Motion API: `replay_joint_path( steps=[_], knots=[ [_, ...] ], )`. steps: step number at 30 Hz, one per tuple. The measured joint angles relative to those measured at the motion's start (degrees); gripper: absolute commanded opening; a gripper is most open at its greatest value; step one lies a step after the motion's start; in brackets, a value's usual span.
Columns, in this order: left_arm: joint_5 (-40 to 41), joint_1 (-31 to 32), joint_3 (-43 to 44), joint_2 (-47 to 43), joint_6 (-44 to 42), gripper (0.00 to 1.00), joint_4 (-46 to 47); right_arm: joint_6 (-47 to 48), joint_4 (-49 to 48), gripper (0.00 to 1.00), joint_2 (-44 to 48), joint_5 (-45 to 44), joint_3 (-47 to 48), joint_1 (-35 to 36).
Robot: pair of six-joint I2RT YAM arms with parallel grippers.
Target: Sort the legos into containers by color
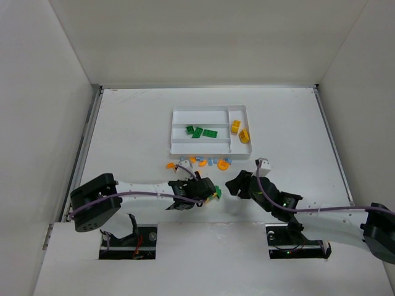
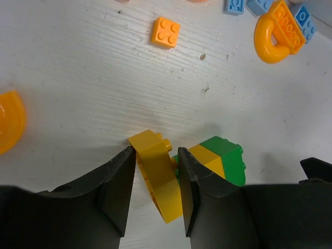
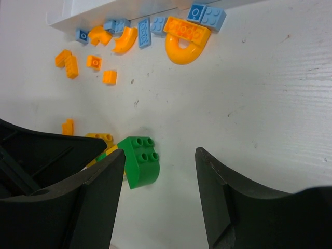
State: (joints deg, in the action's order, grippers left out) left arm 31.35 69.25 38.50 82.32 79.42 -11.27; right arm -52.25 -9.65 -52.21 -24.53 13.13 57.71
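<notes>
My left gripper [image 2: 156, 151] is shut on a yellow curved lego [image 2: 158, 179] that stands tilted on the table, one finger on each side. A green brick with a yellow piece on it [image 2: 225, 155] lies just right of the right finger. My right gripper [image 3: 161, 152] hangs open over the table, and that green brick [image 3: 139, 160] sits beside its left finger. From above, the two grippers [image 1: 213, 194] [image 1: 233, 185] are close together in front of the white tray [image 1: 173, 132]. Green legos [image 1: 200, 132] lie in its middle slot and yellow ones [image 1: 241, 132] in the end slot.
Loose orange and light blue legos [image 1: 207, 163] lie in a row along the tray's near wall. Among them are an orange arch [image 3: 184, 44] and a small orange square [image 2: 166, 32]. White walls close in the table at left, right and back.
</notes>
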Motion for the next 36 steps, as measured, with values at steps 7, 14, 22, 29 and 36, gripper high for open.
replay_joint_path(
  steps=[7, 14, 22, 29, 36],
  knots=[
    [1.55, -0.90, -3.74, -1.51, -2.91, 0.18, 6.40, 0.00, -0.24, 0.69, -0.98, 1.38, 0.04, 0.00],
    [2.19, -2.93, -11.17, -15.17, -8.83, 0.16, 12.72, 0.17, -3.02, 0.80, -2.54, 5.40, 0.81, 0.00],
    [0.48, -9.90, -14.99, -30.84, -16.13, 0.16, 20.55, -0.11, -10.88, 0.85, 1.66, 10.73, 1.60, -1.57],
    [-3.06, -11.85, -17.53, -34.01, -19.28, 0.16, 23.04, -0.50, -18.05, 0.82, 1.25, 14.86, 3.13, -1.88],
    [-5.07, -11.15, -18.29, -35.93, -21.09, 0.16, 23.93, -0.63, -20.68, 0.68, -5.18, 16.96, 6.82, -1.88]
  ],
)
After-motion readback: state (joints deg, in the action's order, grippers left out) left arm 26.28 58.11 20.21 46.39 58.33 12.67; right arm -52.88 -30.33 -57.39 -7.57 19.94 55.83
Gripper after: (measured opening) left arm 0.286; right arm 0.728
